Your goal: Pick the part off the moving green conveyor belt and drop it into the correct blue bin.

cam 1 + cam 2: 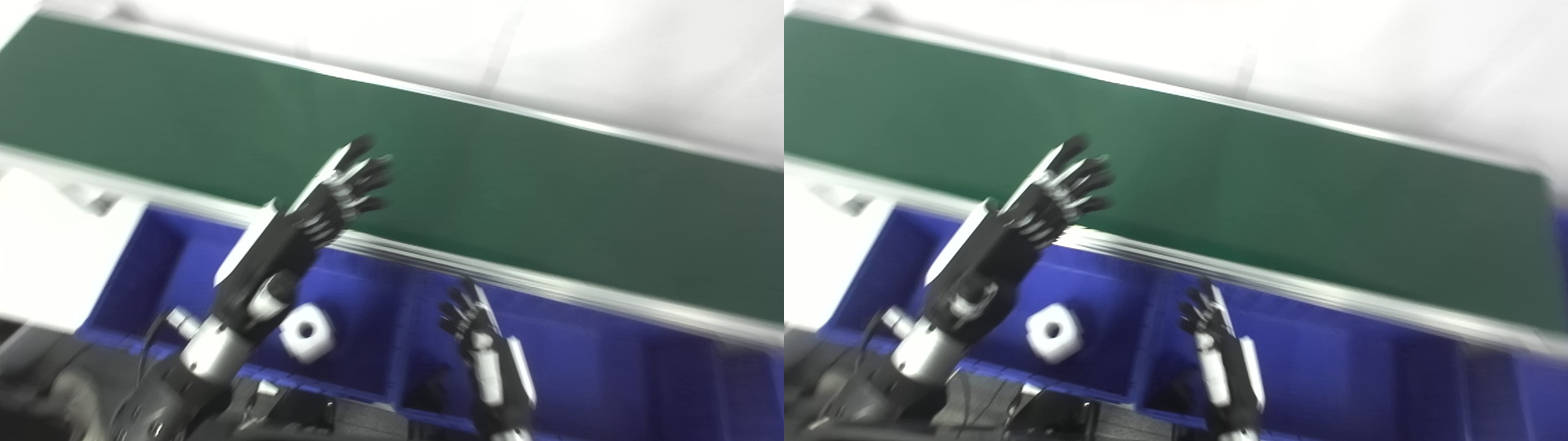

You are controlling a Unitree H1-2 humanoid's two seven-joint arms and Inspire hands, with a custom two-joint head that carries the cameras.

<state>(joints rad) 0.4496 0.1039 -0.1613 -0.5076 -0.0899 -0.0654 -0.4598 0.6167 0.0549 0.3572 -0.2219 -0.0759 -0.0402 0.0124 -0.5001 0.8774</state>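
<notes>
Both head views were tilted and motion-blurred. The green conveyor belt (465, 177) ran as a diagonal band from 10 o'clock down to 4 o'clock, its surface bare across the visible stretch, with a silver rail (429, 257) along its near edge.

The left hand (318, 208) was raised above the blue bins, fingers (367, 177) spread wide and reaching toward 1 o'clock, their tips over the near edge of the belt. It held nothing.

At about 6 o'clock from that hand, the part (307, 332), a white blocky piece with a round hole in its middle, lay inside a blue bin (361, 306), near the bin's front wall and just beside the left wrist. Whether it rested flat could not be told through the blur.

Farther right, the right hand (1216, 343) hung low over the neighbouring blue bin (1304, 361), fingers up and somewhat apart, empty, pointing toward 12 o'clock and short of the rail.
</notes>
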